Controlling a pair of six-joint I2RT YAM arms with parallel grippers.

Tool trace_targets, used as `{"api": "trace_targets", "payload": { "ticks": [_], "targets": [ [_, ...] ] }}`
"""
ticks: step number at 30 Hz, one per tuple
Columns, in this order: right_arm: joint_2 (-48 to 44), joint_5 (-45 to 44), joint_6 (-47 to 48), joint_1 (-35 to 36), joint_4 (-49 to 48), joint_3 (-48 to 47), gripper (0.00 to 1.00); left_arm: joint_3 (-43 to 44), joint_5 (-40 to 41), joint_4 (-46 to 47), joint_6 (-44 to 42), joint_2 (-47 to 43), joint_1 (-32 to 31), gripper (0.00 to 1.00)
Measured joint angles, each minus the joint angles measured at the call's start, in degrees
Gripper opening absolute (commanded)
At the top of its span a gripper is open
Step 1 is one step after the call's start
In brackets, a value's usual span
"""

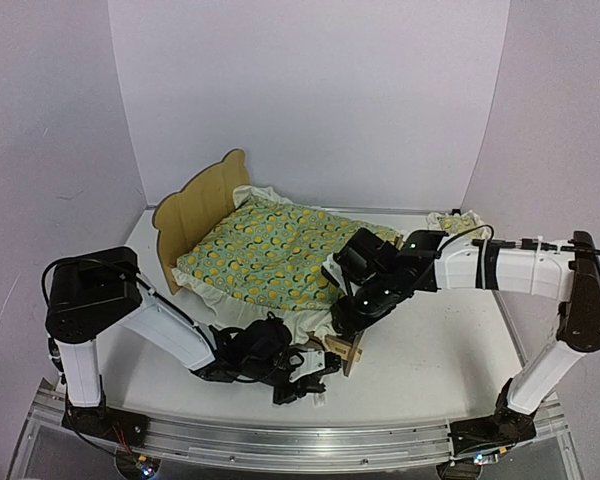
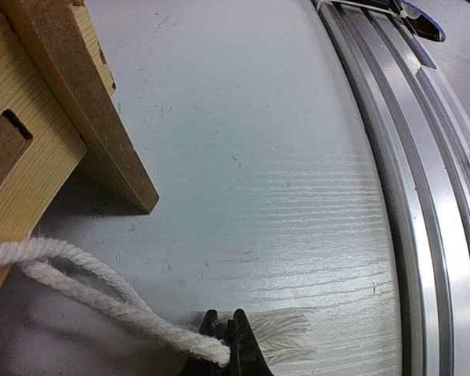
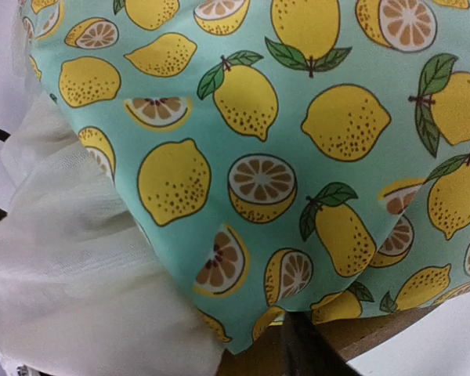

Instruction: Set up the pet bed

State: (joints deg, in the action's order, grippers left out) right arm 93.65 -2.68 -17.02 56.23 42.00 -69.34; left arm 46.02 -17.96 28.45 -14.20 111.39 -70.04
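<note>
The counter (image 1: 430,370) carries the pet bed (image 1: 195,205) left of centre, its headboard at the rear-left. The lemon-print blanket (image 1: 270,250) is spread over it. Your right hand (image 1: 352,318) sits at the foot-end hem; you cannot tell from here whether it grips. Draw that hem evenly over the rail without dragging the frame. Your left hand (image 2: 229,337) is clenched on a white cord (image 2: 86,286) beside the near foot corner. Count: one bed, one blanket, one pillow (image 1: 448,220), one looped cord.

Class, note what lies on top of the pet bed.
A lemon-print blanket covers the pet bed, its white ruffle over the sides. The headboard and a foot corner show; anything under the blanket is hidden.
</note>
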Motion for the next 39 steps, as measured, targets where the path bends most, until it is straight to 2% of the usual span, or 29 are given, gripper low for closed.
{"api": "trace_targets", "payload": {
  "ticks": [1,3,7,10,15,16,18,21,22,23,27,30,35,39],
  "targets": [
    [-0.2,-0.6,-1.4,-0.1,0.2,0.1,0.68,0.9,0.0,-1.4,-0.5,0.0,0.0,0.0],
    [-1.8,-1.9,-4.5,-0.4,0.4,0.7,0.75,3.5,0.0,-5.0,-1.1,0.3,0.0,0.0],
    [-9.2,-3.7,-10.3,-3.1,1.6,3.7,0.77,8.1,-0.2,-10.4,-2.2,1.2,0.0,0.0],
    [-13.3,-3.8,-12.8,-7.3,2.2,4.4,0.75,8.4,-0.3,-12.9,-3.0,1.1,0.0,0.0],
    [-13.4,-3.9,-14.4,-9.7,1.2,6.0,0.6,8.4,-0.2,-15.0,-4.5,0.7,0.0,0.0],
    [-13.2,-3.9,-14.7,-9.7,0.4,6.6,0.58,8.4,-0.1,-15.0,-4.5,0.7,0.0,0.06],
    [-12.4,-3.8,-15.2,-9.7,-1.2,7.4,0.59,8.4,-0.2,-15.1,-4.4,0.7,0.0,0.25],
    [-11.3,-3.8,-15.3,-9.7,-4.4,8.3,0.73,8.7,-0.5,-15.6,-3.1,0.6,0.0,0.57],
    [-11.3,-3.8,-15.0,-9.7,-5.6,8.9,0.78,8.6,-0.4,-16.2,-2.2,0.2,0.0,0.76],
    [-11.3,-3.8,-14.4,-9.7,-6.4,9.4,0.82,8.3,-0.4,-16.7,-1.4,-0.5,-0.1,0.79],
    [-11.8,-3.8,-12.1,-10.1,-7.2,10.0,0.94,5.9,-0.5,-21.1,3.8,-6.9,-0.1,0.84],
    [-13.1,-2.5,-11.4,-11.8,-7.2,10.0,0.98,3.5,-1.5,-22.6,10.0,-15.4,0.0,0.81],
    [-13.3,-1.2,-9.3,-14.2,-7.2,8.9,0.98,1.4,-3.4,-23.5,18.4,-27.8,-0.1,0.82],
    [-13.3,0.1,-7.4,-14.1,-7.9,8.7,0.98,-4.2,-5.7,-25.2,23.3,-38.4,-0.1,0.8]
  ]
}}
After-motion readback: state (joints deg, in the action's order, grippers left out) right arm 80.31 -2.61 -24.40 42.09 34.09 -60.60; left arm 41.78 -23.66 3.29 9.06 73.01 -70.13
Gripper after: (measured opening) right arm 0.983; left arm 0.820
